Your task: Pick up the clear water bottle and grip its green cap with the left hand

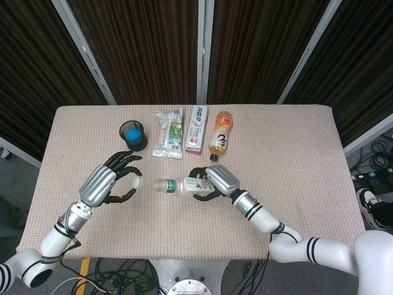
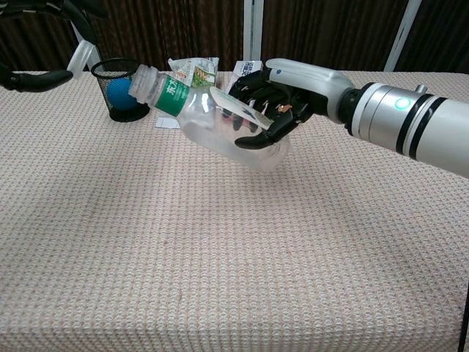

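Note:
The clear water bottle (image 1: 179, 185) (image 2: 212, 121), with a green label band near its neck, hangs tilted above the table, neck pointing left. My right hand (image 1: 218, 179) (image 2: 282, 99) grips its body. My left hand (image 1: 101, 183) (image 2: 33, 79) is apart from the bottle, to its left. Its fingertips pinch a small whitish piece (image 1: 137, 182) (image 2: 83, 56) that looks like the bottle's cap. The bottle's neck (image 2: 145, 79) looks bare. Most of the left hand is cut off in the chest view.
Along the back of the beige table (image 1: 295, 160) stand a black mesh cup with a blue ball (image 1: 132, 135) (image 2: 121, 92), a snack packet (image 1: 168, 133), a white box (image 1: 196, 128) and an orange drink bottle (image 1: 220, 135).

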Robot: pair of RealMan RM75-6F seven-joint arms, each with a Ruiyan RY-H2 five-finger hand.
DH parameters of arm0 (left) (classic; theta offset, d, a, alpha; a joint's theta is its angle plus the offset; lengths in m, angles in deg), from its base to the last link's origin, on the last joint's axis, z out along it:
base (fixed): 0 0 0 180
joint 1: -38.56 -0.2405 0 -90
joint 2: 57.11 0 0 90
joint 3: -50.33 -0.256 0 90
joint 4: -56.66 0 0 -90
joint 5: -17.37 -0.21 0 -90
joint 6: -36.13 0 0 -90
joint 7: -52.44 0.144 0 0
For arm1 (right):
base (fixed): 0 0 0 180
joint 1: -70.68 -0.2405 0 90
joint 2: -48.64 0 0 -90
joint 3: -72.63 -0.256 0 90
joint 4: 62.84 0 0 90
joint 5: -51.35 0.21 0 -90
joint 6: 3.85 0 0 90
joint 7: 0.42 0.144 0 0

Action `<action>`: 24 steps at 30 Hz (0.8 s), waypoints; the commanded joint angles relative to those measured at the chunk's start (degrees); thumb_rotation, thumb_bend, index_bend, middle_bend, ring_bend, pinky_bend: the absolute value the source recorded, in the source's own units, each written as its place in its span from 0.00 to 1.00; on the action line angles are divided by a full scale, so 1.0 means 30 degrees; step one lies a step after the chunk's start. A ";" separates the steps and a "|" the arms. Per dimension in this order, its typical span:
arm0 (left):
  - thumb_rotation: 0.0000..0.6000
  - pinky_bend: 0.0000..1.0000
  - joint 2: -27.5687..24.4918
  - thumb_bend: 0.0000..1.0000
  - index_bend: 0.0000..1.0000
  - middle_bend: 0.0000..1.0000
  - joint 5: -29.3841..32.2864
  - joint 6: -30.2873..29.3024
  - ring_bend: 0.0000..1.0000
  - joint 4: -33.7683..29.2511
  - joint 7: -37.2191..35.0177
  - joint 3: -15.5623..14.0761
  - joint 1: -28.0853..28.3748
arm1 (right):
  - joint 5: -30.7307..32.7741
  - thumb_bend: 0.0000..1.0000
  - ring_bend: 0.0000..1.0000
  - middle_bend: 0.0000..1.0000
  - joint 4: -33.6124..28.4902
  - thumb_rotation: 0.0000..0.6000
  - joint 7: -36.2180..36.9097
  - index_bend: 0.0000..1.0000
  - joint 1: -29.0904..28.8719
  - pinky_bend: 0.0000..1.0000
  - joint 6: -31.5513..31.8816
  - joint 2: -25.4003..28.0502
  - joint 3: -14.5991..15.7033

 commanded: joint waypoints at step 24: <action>1.00 0.10 0.0676 0.17 0.14 0.13 0.6125 0.2816 0.08 -0.0590 0.9854 0.0259 -0.1110 | 0.3757 0.60 0.35 0.46 -0.0492 1.00 -1.3186 0.46 -0.1333 0.35 -0.1334 0.0743 0.1267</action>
